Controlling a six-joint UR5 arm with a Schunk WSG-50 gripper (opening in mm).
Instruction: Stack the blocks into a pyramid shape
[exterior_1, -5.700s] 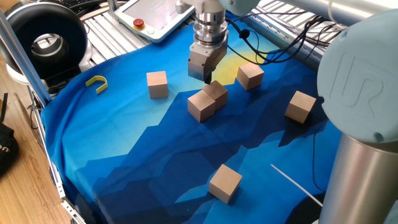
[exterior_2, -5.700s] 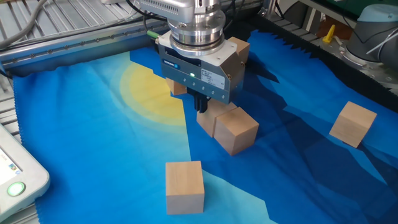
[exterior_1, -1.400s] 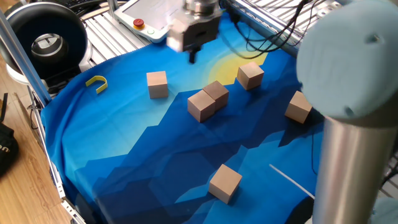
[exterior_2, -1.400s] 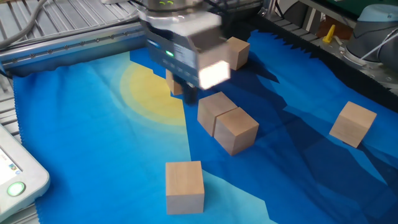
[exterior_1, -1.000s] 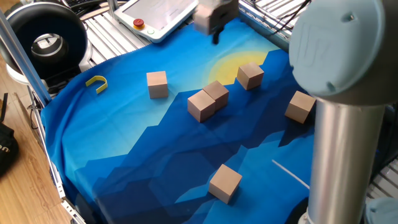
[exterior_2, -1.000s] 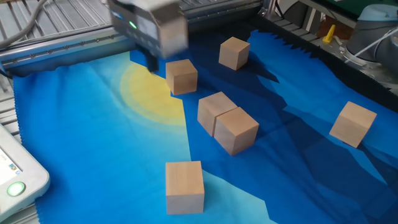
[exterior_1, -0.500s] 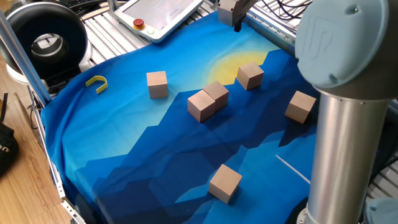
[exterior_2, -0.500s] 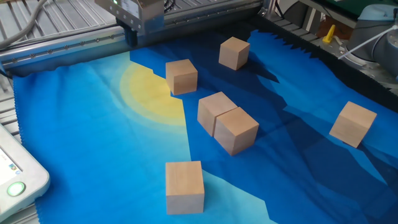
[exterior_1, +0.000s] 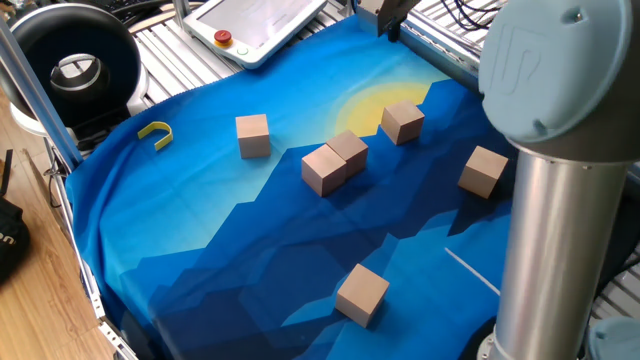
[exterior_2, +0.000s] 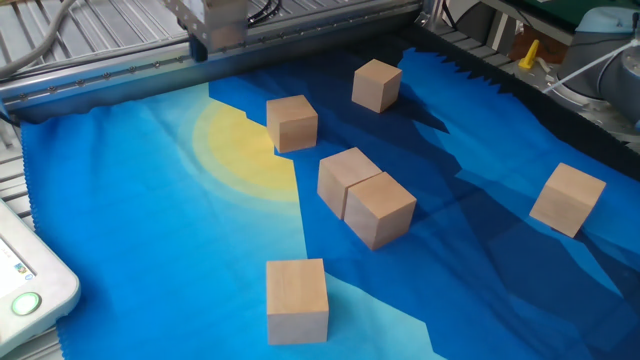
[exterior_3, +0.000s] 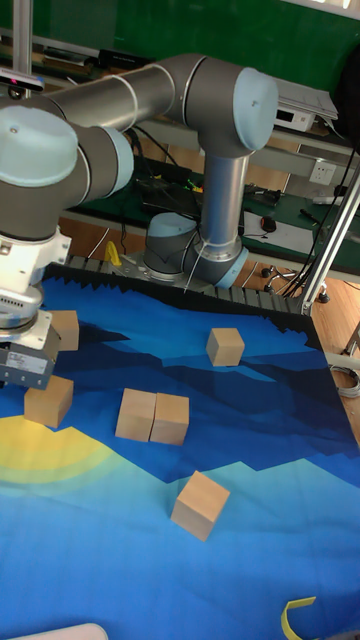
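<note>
I see gripper (exterior_3: 24, 362) at worktop's far edge, fingers' state unreadable | blocks: pair (exterior_2: 364, 193) touching mid-cloth, four loose, none stacked | nearest block (exterior_2: 292, 123) lies toward centre from gripper

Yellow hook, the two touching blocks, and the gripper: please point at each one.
yellow hook (exterior_1: 156, 133): one fixed view, middle of its curve.
two touching blocks (exterior_2: 365, 195): the other fixed view, seam between their tops.
gripper (exterior_3: 27, 365): tall fixed view, grey body; fingertips hidden.
</note>
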